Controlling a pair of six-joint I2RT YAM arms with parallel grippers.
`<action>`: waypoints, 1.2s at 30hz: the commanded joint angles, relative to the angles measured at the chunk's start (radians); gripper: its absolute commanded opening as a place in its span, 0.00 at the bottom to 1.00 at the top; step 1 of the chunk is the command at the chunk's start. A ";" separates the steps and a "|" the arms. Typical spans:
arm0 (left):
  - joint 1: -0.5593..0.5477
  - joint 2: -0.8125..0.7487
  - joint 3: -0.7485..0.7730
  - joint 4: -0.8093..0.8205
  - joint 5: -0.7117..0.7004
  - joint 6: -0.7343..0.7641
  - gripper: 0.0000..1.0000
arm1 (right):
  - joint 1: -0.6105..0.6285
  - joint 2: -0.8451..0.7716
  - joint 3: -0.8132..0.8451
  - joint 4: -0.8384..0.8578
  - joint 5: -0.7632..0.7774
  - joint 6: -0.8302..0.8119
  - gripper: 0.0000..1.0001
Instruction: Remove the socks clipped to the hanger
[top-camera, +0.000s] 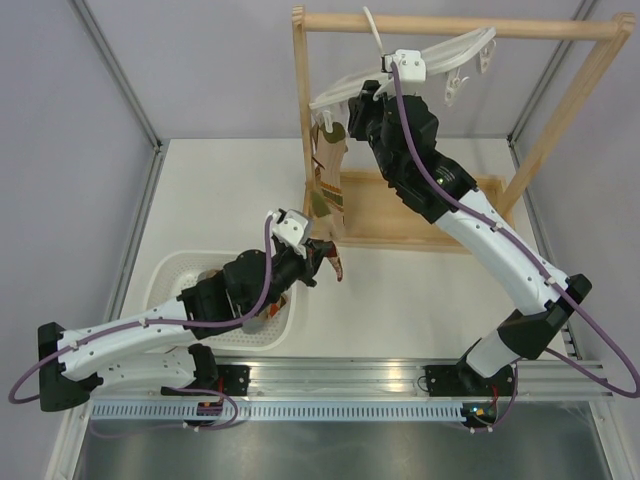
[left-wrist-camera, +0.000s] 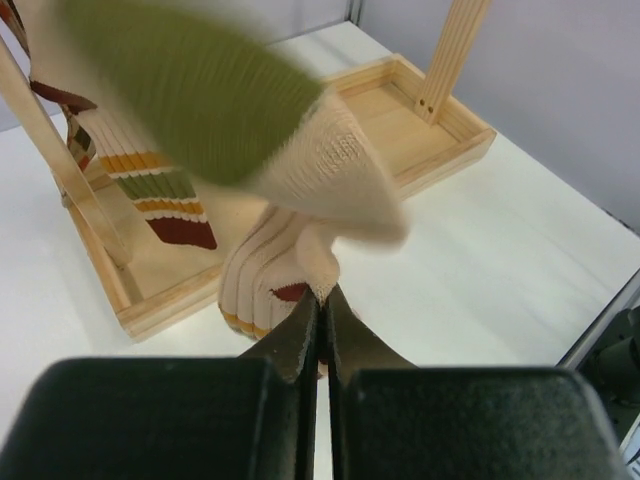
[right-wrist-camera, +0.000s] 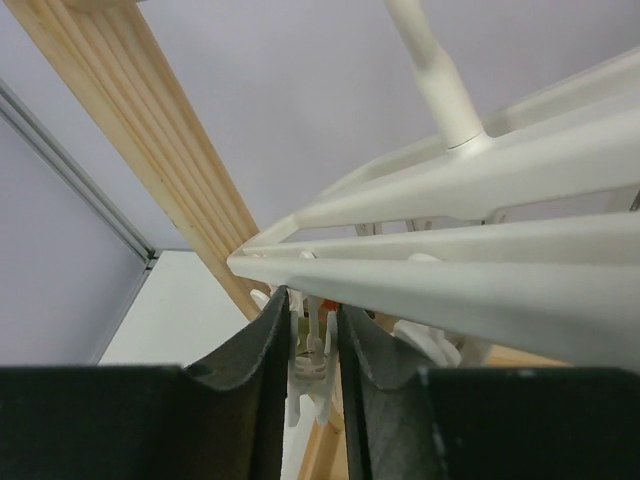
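Socks dangle at the left end of the hanger. Our left gripper is pinched tight on one cream sock to pull it free, while our right gripper narrowly squeezes its clip, likely to open it.

Olive-toed sock (blurred, cropped)

White table — wooden rack, perforated basket.

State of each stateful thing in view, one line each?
Left gripper: shut on cream ribbed sock.
Right gripper: shut on small white plastic clip.
White plastic drying hanger: hooked on wooden rail.
Striped sock: hanging from hanger.
White perforated basket: holds socks.
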 joint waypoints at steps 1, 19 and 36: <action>-0.013 -0.004 -0.004 -0.048 0.010 -0.022 0.02 | -0.010 0.003 0.013 0.004 -0.015 0.004 0.25; -0.015 0.001 -0.010 -0.047 -0.006 -0.025 0.02 | -0.023 0.005 0.005 -0.010 -0.029 0.015 0.12; 0.013 -0.088 -0.079 -0.079 -0.028 -0.089 0.02 | -0.025 -0.078 -0.150 0.016 -0.031 0.024 0.74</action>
